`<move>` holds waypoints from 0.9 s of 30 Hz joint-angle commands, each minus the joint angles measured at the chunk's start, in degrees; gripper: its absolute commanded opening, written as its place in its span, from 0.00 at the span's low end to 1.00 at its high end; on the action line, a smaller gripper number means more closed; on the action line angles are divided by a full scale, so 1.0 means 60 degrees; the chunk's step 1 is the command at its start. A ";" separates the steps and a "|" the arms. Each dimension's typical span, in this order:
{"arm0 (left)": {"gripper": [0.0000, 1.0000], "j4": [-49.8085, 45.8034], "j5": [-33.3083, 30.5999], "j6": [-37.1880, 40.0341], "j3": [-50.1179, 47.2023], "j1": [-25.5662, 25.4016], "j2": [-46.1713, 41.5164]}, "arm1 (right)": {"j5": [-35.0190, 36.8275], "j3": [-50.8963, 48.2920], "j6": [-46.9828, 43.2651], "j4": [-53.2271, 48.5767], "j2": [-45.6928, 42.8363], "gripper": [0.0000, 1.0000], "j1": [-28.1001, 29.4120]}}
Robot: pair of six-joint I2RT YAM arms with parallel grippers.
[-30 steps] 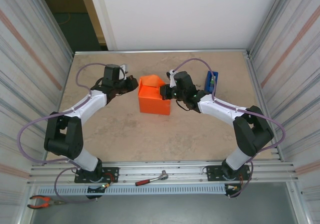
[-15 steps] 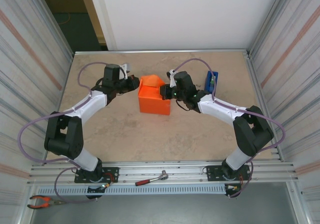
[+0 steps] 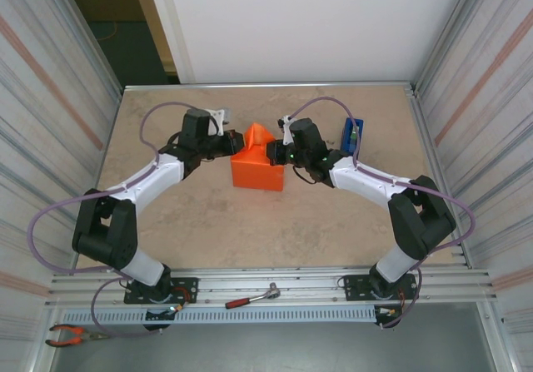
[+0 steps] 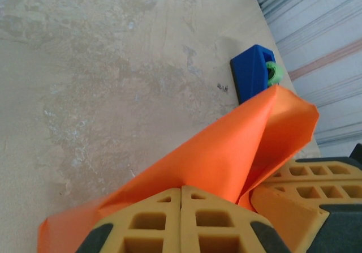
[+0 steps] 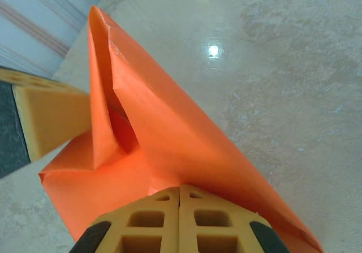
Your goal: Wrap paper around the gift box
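Both tools are clamped tight: my left gripper [image 3: 237, 145] and right gripper [image 3: 271, 150] meet from either side and, as far as I can judge, each nips the raised flap of the large bright orange sheet of thin paper [image 3: 258, 171], bundled in the middle of the beige table [image 3: 208, 222] over the tall gift box hidden inside. If my arms pull unevenly, that thin sheet could tear or slip free, and a hard tug could shift the box within its folds. The blue plastic tape dispenser [image 3: 352, 135] beside my right arm could get knocked.
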 commanded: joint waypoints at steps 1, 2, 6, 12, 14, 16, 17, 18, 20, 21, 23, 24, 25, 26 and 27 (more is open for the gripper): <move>0.05 -0.0325 -0.0136 0.0529 -0.0117 -0.0251 -0.0329 | -0.0555 -0.0582 0.0380 -0.1755 0.0608 0.00 0.0188; 0.05 -0.0411 -0.0277 0.0653 -0.0118 -0.0357 -0.0340 | -0.0555 -0.0593 0.0383 -0.1763 0.0613 0.00 0.0181; 0.05 -0.0825 -0.1078 0.1081 -0.0091 -0.0749 -0.0349 | -0.0577 -0.0684 0.0429 -0.1676 0.0533 0.00 0.0177; 0.07 -0.1437 -0.2739 0.1630 0.0021 -0.1265 -0.0239 | -0.0599 -0.0815 0.0477 -0.1580 0.0452 0.00 0.0154; 0.12 -0.1429 -0.2837 0.1630 0.0091 -0.1257 -0.0276 | -0.0606 -0.0812 0.0472 -0.1557 0.0445 0.00 0.0148; 0.13 -0.1416 -0.2819 0.1585 0.0214 -0.1267 -0.0352 | -0.0614 -0.0829 0.0470 -0.1543 0.0442 0.00 0.0137; 0.14 -0.1400 -0.2820 0.1552 0.0268 -0.1266 -0.0403 | -0.0629 -0.0816 0.0471 -0.1542 0.0452 0.00 0.0145; 0.15 -0.1355 -0.2815 0.1516 0.0322 -0.1266 -0.0456 | -0.0632 -0.0806 0.0473 -0.1542 0.0456 0.00 0.0137; 0.16 -0.1283 -0.2733 0.1459 0.0423 -0.1266 -0.0503 | -0.0628 -0.0798 0.0463 -0.1537 0.0454 0.00 0.0142; 0.16 -0.1281 -0.2698 0.1446 0.0477 -0.1254 -0.0481 | -0.0635 -0.0795 0.0470 -0.1514 0.0453 0.00 0.0131; 0.16 -0.1247 -0.2646 0.1417 0.0549 -0.1281 -0.0424 | -0.0650 -0.0786 0.0463 -0.1515 0.0468 0.00 0.0144; 0.16 -0.1193 -0.2643 0.1397 0.0524 -0.1295 -0.0383 | -0.0662 -0.0783 0.0482 -0.1507 0.0468 0.00 0.0141; 0.16 -0.1116 -0.2630 0.1387 0.0495 -0.1338 -0.0333 | -0.0664 -0.0801 0.0471 -0.1498 0.0467 0.00 0.0137; 0.16 -0.1093 -0.2628 0.1380 0.0466 -0.1377 -0.0283 | -0.0663 -0.0817 0.0472 -0.1499 0.0474 0.00 0.0138; 0.16 -0.1034 -0.2650 0.1381 0.0400 -0.1436 -0.0230 | -0.0664 -0.0826 0.0478 -0.1500 0.0469 0.00 0.0136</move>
